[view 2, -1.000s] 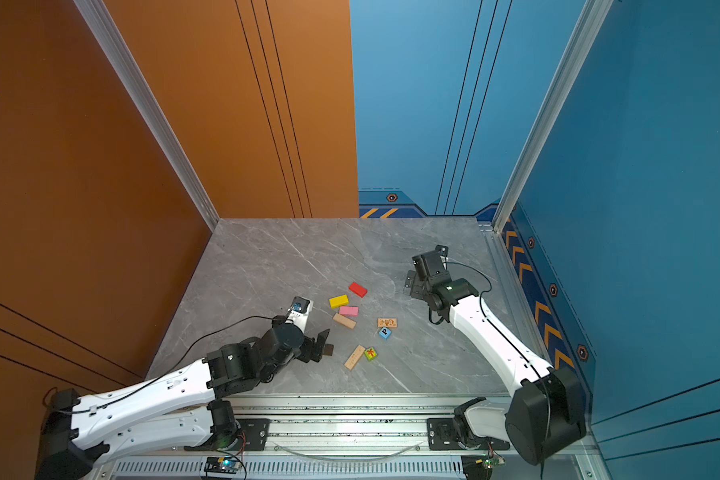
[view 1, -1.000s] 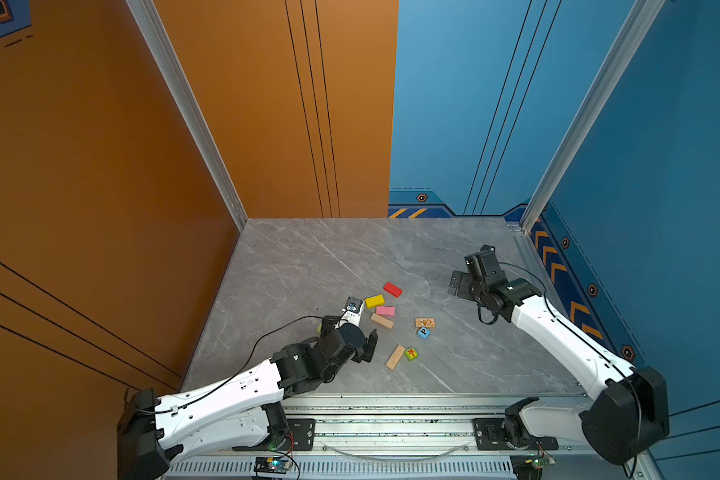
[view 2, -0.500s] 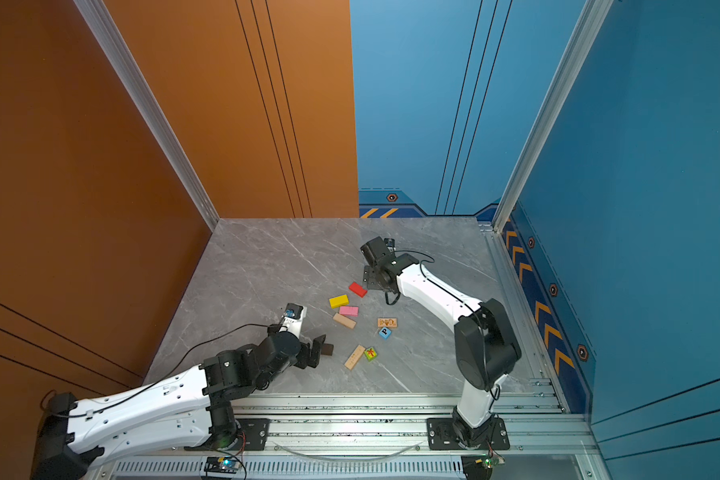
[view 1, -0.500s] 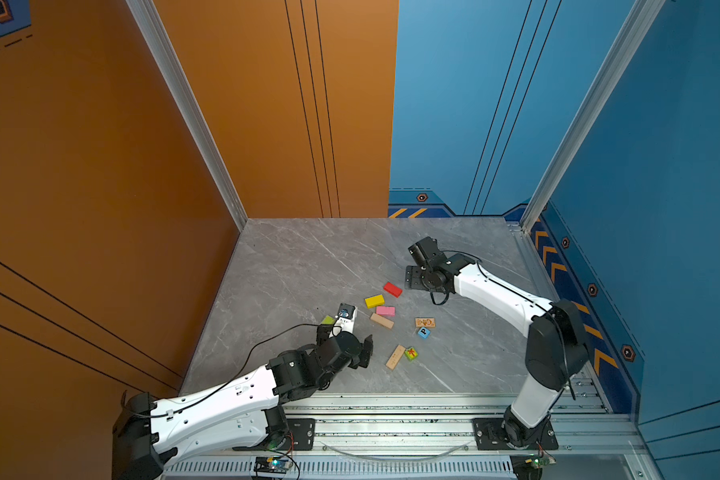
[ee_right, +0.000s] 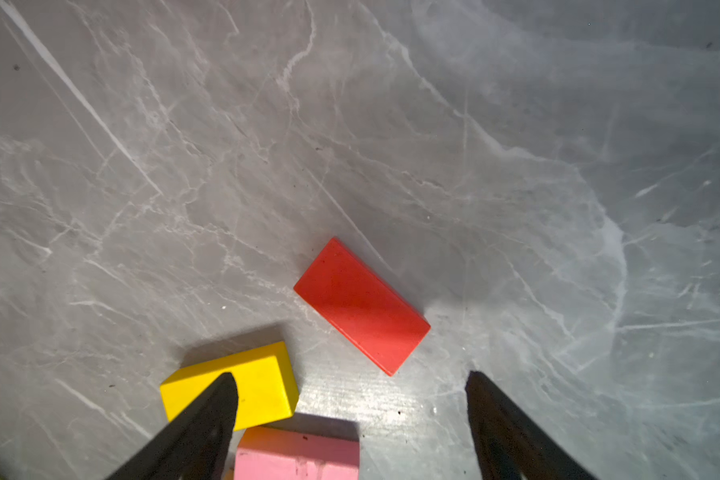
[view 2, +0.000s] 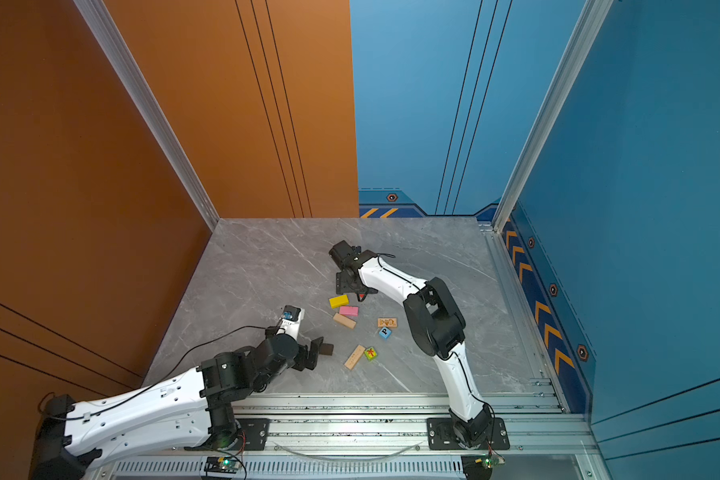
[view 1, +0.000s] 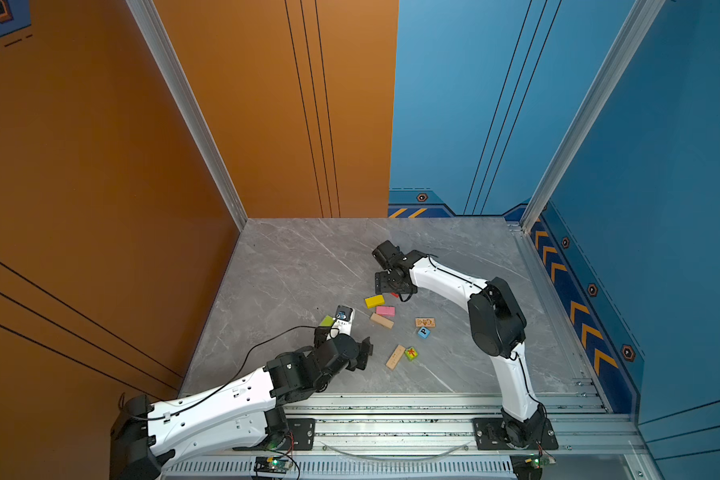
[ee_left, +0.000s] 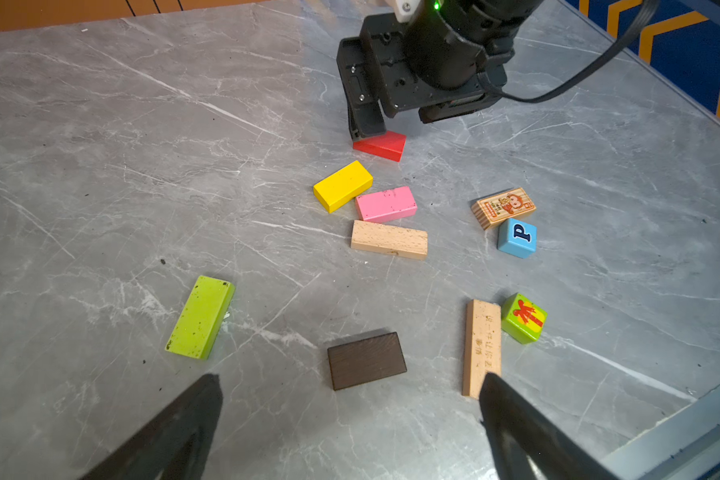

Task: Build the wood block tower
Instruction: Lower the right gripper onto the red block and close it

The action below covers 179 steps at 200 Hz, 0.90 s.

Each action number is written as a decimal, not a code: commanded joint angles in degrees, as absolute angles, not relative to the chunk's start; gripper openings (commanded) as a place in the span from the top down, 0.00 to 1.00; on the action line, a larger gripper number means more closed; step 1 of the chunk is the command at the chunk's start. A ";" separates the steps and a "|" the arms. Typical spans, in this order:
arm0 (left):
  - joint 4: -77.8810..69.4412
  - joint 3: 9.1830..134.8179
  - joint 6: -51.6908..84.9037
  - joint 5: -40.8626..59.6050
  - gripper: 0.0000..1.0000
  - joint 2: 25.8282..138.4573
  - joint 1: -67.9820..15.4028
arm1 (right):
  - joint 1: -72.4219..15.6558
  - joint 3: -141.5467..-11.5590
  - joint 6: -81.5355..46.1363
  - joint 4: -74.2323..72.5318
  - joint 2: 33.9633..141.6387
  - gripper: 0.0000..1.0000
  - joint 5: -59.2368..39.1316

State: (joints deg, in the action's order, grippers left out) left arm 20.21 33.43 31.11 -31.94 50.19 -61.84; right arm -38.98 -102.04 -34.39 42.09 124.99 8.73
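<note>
- Right gripper [ee_right: 351, 376], open, hovers over the red block [ee_right: 361, 305] lying mid-surface; descending, it may knock the yellow block [ee_right: 262, 374] just beside.
- Left gripper [ee_left: 350, 376], open and empty, faces the dark brown block [ee_left: 366, 360] near the front edge.

Looking steeply down on the red block [ee_right: 360, 305] from high in both top views; close overhead from right wrist, low and farther from left.

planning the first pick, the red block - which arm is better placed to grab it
Right. Its open hand is right at the red block. The left hand, also open, sits by the dark brown block, farther away.
</note>
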 commanded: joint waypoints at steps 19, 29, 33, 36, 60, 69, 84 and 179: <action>20.84 32.55 30.47 -31.60 0.02 49.74 -59.63 | -37.79 -105.17 -32.54 44.96 126.98 0.13 8.06; 20.59 32.60 30.37 -31.14 0.02 49.72 -59.26 | -37.50 -105.49 -32.18 45.07 127.59 0.13 7.94; 20.50 32.52 30.39 -31.08 0.02 49.66 -59.00 | -37.37 -105.67 -32.04 45.16 127.70 0.13 7.91; 20.48 32.53 30.31 -30.98 0.02 49.66 -58.93 | -37.22 -105.86 -32.00 45.24 127.85 0.13 7.80; 20.66 32.69 30.17 -30.47 0.02 49.86 -58.10 | -36.41 -106.56 -31.31 45.26 128.91 0.16 7.53; 20.74 32.64 30.24 -30.32 0.02 49.92 -57.92 | -36.14 -106.93 -31.11 45.26 129.26 0.16 7.08; 20.96 32.53 30.51 -30.00 0.02 49.89 -57.66 | -36.11 -107.59 -30.69 45.26 129.87 0.18 5.77; 19.77 32.70 30.55 -27.93 0.02 51.40 -55.89 | -36.06 -109.17 -28.85 45.91 132.45 0.31 5.62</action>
